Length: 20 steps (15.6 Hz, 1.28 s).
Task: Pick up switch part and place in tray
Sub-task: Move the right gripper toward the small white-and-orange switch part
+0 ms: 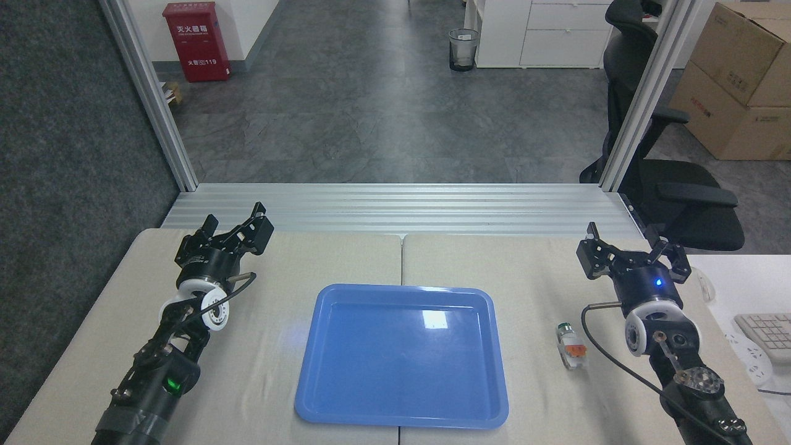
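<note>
Just below and to the left of my right gripper (pixel 631 258) lies the switch part (pixel 570 346), flat on the table (pixel 531 272), green tip pointing away from me, apart from the blue tray (pixel 401 418) on its left side. That gripper's jaws are spread and empty; my left gripper (pixel 238 232), well off to the left of the tray, is spread too. I judge the best approach is to descend straight over the part, closing across its narrow white sides.
</note>
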Available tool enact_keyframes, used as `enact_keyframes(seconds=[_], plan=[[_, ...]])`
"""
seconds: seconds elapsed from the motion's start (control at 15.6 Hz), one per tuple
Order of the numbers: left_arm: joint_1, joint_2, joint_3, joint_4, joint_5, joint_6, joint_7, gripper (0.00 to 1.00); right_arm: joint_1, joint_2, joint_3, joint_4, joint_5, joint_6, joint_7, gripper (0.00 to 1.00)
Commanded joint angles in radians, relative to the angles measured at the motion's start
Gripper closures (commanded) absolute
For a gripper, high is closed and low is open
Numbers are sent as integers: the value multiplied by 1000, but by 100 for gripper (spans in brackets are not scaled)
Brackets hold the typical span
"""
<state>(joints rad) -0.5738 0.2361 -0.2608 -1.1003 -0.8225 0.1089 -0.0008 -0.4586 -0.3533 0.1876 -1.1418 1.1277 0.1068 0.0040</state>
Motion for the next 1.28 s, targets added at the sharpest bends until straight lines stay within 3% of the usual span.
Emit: enact_keyframes(seconds=[0.0,0.32,1.09,1.22], plan=[[0,0,0,0,0,0,1,0,3,-33,-20,13,1,-7,-22,2],[0,0,0,0,0,0,1,0,-6,-53,-22,27,-3,-4,-25,2],[0,0,0,0,0,0,1,0,2,-38,-4,21,3,-2,-24,3],[0,0,0,0,0,0,-1,0,56,-18,25,-18,3,-2,-16,8]])
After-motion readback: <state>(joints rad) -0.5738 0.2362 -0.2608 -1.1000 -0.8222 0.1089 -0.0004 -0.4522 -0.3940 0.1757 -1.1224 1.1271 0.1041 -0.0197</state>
